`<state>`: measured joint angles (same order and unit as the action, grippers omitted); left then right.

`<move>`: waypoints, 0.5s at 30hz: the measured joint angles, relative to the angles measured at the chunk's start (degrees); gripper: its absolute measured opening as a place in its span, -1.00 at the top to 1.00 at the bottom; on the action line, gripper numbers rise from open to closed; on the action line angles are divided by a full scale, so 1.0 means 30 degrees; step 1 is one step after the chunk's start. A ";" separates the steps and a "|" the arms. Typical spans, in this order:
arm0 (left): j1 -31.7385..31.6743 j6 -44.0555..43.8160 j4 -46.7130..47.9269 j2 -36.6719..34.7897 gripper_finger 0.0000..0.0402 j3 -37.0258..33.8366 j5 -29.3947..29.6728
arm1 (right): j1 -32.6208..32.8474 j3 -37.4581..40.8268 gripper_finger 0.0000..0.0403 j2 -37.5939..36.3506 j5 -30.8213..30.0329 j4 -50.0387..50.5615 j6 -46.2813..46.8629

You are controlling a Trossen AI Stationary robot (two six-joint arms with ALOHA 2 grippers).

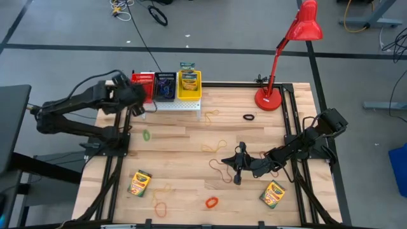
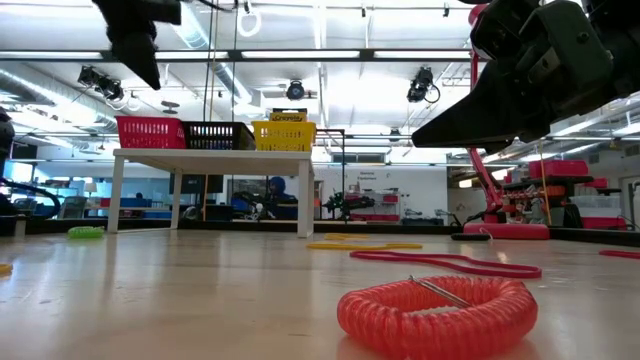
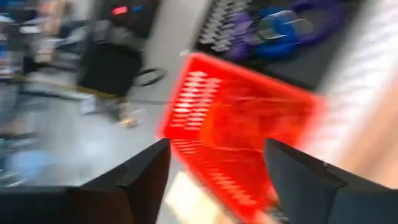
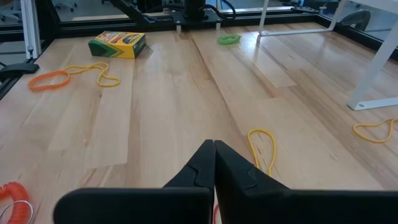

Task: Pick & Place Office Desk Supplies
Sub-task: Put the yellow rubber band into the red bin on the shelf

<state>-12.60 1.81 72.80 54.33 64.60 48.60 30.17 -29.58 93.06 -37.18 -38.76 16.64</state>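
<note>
My left gripper [image 1: 140, 102] hangs open above the red basket [image 3: 242, 124] at the left end of the white stand [image 1: 181, 105], with nothing between its fingers. The black basket [image 1: 165, 86] holds blue and purple loops. The yellow basket [image 1: 189, 86] holds a crayon box [image 1: 187, 79]. My right gripper [image 4: 214, 144] is shut and points toward the table's left over the middle of the table. A reddish rubber band [image 1: 220, 168] lies just beside it. Two crayon boxes [image 1: 139, 183] [image 1: 273, 194] lie flat near the front edge.
A red desk lamp [image 1: 280, 63] stands at the back right. Yellow bands [image 4: 264, 146], an orange loop [image 1: 211, 202], a green loop [image 1: 146, 135] and a black loop [image 1: 248, 117] lie scattered on the wood. The middle left of the table holds the green loop.
</note>
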 joint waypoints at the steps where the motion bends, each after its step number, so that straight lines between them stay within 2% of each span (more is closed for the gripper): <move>1: 0.0502 -0.0548 0.0199 -0.0187 -0.23 0.0007 -0.0791 | 0.0000 0.0000 0.98 0.0000 -0.0002 0.0000 0.0000; 6: 0.3402 -0.3416 -0.0016 -0.0780 0.18 0.0007 -0.4422 | 0.0003 -0.0003 0.98 0.0000 0.0003 0.0000 0.0000; 9: 0.5453 -0.5038 -0.0350 -0.0703 0.39 0.0007 -0.5788 | 0.0002 0.0000 0.98 0.0000 0.0003 -0.0007 0.0000; 15: 1.0017 -0.7731 -0.2001 0.0479 0.61 0.0000 -0.5803 | 0.0007 0.0000 0.98 0.0000 0.0003 -0.0007 0.0000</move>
<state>17.45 -21.38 66.80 55.76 64.60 31.19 30.20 -29.58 93.06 -37.17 -38.79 16.64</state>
